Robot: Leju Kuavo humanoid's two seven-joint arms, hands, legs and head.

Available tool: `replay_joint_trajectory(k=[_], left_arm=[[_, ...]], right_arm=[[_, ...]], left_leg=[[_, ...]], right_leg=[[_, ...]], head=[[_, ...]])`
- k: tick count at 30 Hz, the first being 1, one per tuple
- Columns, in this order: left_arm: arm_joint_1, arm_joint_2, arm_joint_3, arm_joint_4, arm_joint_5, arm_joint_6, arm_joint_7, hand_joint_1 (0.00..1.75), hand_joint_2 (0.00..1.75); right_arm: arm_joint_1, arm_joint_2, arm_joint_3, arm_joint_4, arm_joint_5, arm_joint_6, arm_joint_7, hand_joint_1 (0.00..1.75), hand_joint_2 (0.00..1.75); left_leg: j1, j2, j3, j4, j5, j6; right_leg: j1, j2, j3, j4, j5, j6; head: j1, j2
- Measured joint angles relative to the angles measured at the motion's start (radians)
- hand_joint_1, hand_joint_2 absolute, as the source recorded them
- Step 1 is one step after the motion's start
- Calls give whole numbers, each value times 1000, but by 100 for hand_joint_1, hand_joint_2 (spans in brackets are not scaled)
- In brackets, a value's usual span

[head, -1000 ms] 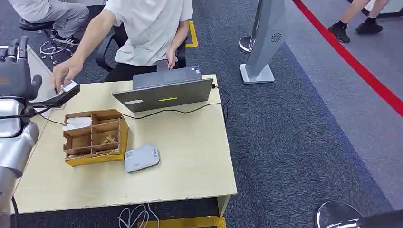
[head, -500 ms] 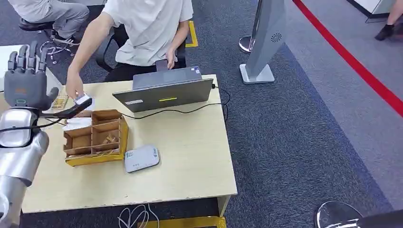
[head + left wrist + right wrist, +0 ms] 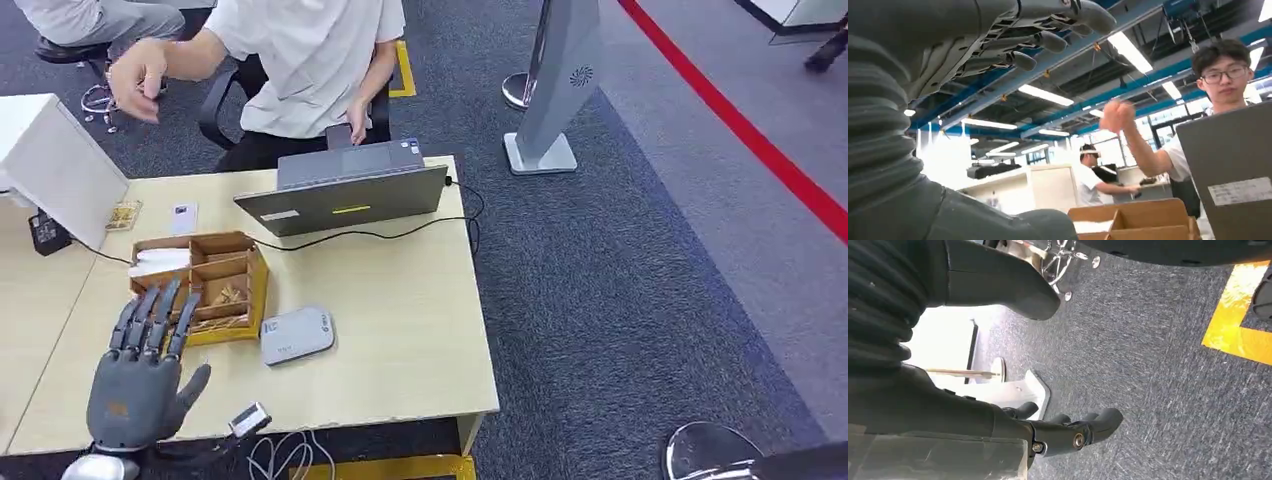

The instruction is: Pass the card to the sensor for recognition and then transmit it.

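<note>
Grey and ribbed at the wrist, the robot's left hand (image 3: 140, 375) hangs over the near left part of the pale wooden table (image 3: 400, 340) in the head view, its fingers (image 3: 160, 315) straight and fanned apart, gripping nothing. Their tips reach toward the brown cardboard divider box (image 3: 200, 285) in its yellow tray. Just beside that box lies the rounded grey-white sensor pad (image 3: 297, 334). The small white card (image 3: 183, 216) rests flat on the table beyond the box, near the back of the grey open laptop (image 3: 345, 195), well apart from the hand. A person in a white shirt (image 3: 310, 60) sits behind the laptop with one hand (image 3: 138, 75) raised in the air.

From the left wrist, the left hand's fingers show splayed against ceiling lights, with the cardboard box (image 3: 1133, 220) and laptop lid (image 3: 1233, 170) low in the picture and the person's raised fist (image 3: 1117, 115) between.

From the right wrist, the right hand (image 3: 1013, 365) hangs over dark carpet (image 3: 1148, 365), thumb apart from nearly straight fingers (image 3: 1078, 432), nothing in it.
</note>
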Motion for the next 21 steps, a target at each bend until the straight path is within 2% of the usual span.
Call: replay_joint_trajectory(k=[3, 8, 13, 21], left_arm=[[49, 17, -2, -58, 8, -16, 2, 0, 175], [79, 29, -7, -105, 13, -21, 2, 0, 175], [112, 46, -9, -138, 76, -68, 19, 0, 175], [114, 59, -13, -111, 167, -166, 73, 0, 175]], right_arm=[[0, 2, -8, 0, 0, 0, 1, 0, 175], [0, 3, -15, 0, 0, 0, 1, 0, 175], [0, 3, -16, 0, -9, -1, 3, 0, 175], [-1, 6, -16, 0, -14, 1, 2, 0, 175]], left_leg=[[0, -2, 0, 0, 0, 0], [0, -2, 0, 0, 2, 0], [0, -2, 1, 0, 2, 0], [0, -4, 0, 0, 2, 0]], right_leg=[[0, -2, 1, 0, 0, 0], [0, -2, 1, 0, 1, -1], [0, -2, 2, 0, 1, -1], [0, -4, 1, 0, 1, -1]], head=[[0, 0], [0, 0], [0, 0], [0, 0]])
